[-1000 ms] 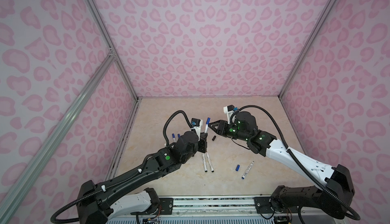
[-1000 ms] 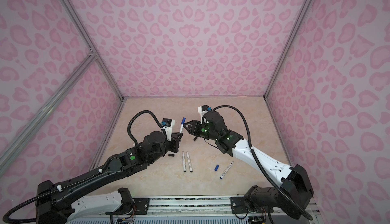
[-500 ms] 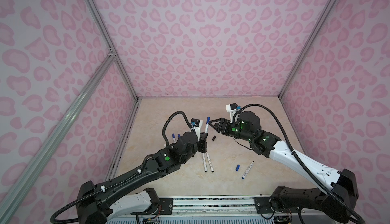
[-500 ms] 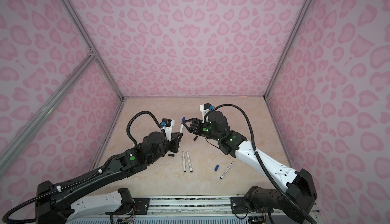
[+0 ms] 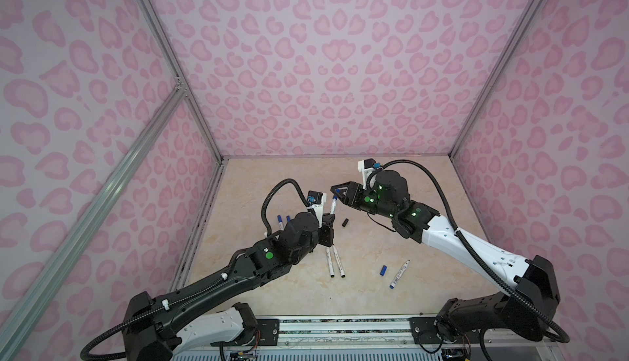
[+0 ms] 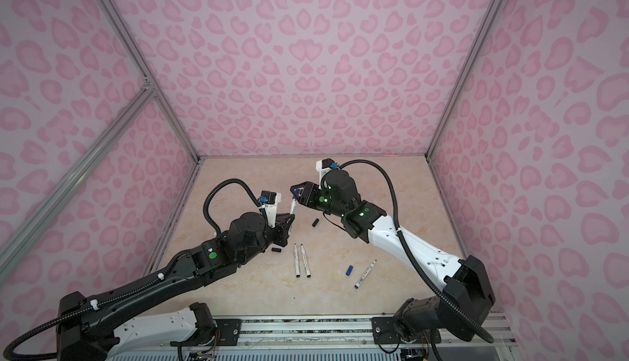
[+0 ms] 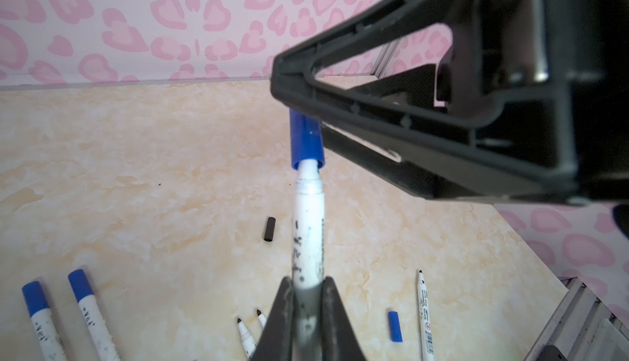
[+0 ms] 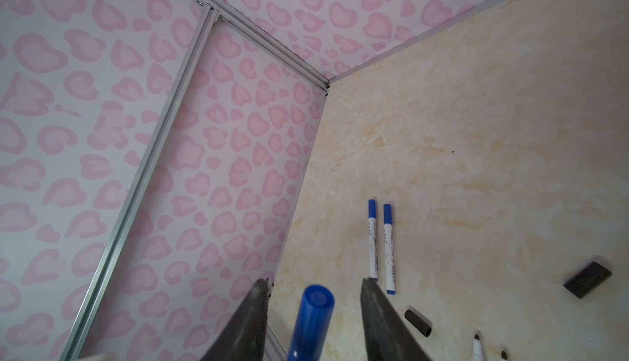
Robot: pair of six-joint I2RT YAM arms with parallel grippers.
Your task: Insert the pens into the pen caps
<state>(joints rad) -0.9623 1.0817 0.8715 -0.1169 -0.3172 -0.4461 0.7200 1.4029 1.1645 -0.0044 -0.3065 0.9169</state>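
Observation:
My left gripper (image 7: 308, 282) is shut on a white pen (image 7: 308, 233) held upright above the table, also seen in both top views (image 5: 333, 208) (image 6: 292, 206). A blue pen cap (image 7: 306, 141) sits over the pen's tip, with a short white neck showing below it. My right gripper (image 8: 315, 281) is open around that blue cap (image 8: 313, 315), and a gap shows on each side between the cap and the fingers (image 8: 374, 305). In both top views the right gripper (image 5: 335, 190) (image 6: 294, 189) meets the pen's top from the right.
Two blue-capped pens (image 5: 279, 221) (image 5: 288, 219) lie by the left arm. Two uncapped black-tipped pens (image 5: 329, 262) (image 5: 338, 262) lie side by side at centre front. A loose blue cap (image 5: 383, 270) and an uncapped pen (image 5: 399, 274) lie to the right. Black caps (image 5: 345, 222) (image 6: 276, 250) lie loose.
My right gripper has moved left, and its jaws now stand on either side of the blue cap. The left gripper and its pen have stayed put.

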